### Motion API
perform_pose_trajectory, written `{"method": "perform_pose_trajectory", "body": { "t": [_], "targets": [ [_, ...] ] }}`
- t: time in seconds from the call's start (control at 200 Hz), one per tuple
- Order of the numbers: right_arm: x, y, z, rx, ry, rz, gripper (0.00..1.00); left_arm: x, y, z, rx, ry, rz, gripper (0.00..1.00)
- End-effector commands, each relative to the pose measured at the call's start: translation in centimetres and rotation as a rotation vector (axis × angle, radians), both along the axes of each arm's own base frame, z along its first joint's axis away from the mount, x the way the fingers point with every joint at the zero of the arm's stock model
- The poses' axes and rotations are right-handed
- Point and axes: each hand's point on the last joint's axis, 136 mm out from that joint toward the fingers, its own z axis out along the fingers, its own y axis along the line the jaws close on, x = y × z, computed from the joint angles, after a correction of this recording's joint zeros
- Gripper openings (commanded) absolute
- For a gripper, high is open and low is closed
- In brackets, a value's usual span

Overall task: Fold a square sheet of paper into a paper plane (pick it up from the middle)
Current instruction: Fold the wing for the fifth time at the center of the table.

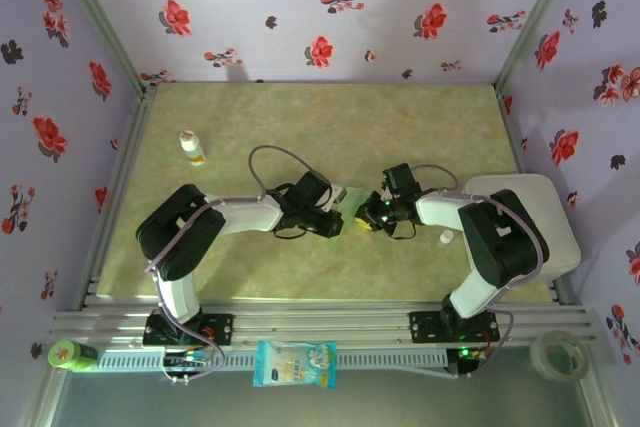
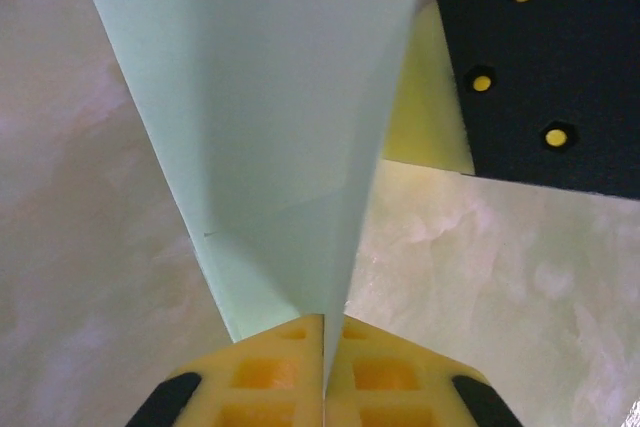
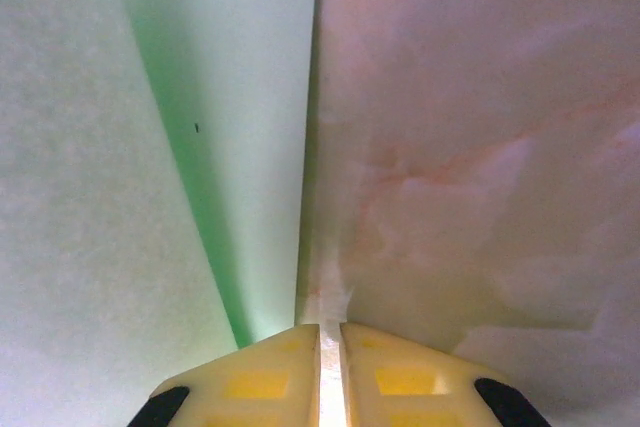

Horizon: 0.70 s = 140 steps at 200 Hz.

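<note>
Walls: lilac with red flowers, around a marbled beige surface (image 1: 430, 127)
Sheet of paper (image 1: 345, 212): pale mint, folded into a tapering wedge, at the middle of the surface between both arms
Left gripper (image 2: 325, 332): jaws closed on the wedge's narrow end
Right gripper (image 3: 330, 332): jaws nearly together with a thin slit; the paper's edge runs down to it, but whether it is pinched cannot be told
White bottle (image 1: 191, 147): upright, toward the far left corner
</note>
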Motion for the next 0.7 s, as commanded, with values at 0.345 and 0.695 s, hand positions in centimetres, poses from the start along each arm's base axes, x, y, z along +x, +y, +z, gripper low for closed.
{"method": "perform_pose_trajectory", "body": {
  "t": [0.345, 0.695],
  "targets": [
    [0.3, 1.0, -0.5, 0.012, -0.002, 0.026, 0.13, -0.7, -0.8, -1.9, 0.018, 0.068, -0.031, 0.01],
    [0.3, 1.1, -0.6, 0.012, -0.004, 0.034, 0.13, -0.8, -1.2, -1.4, 0.003, 0.075, -0.036, 0.09]
  ]
}}
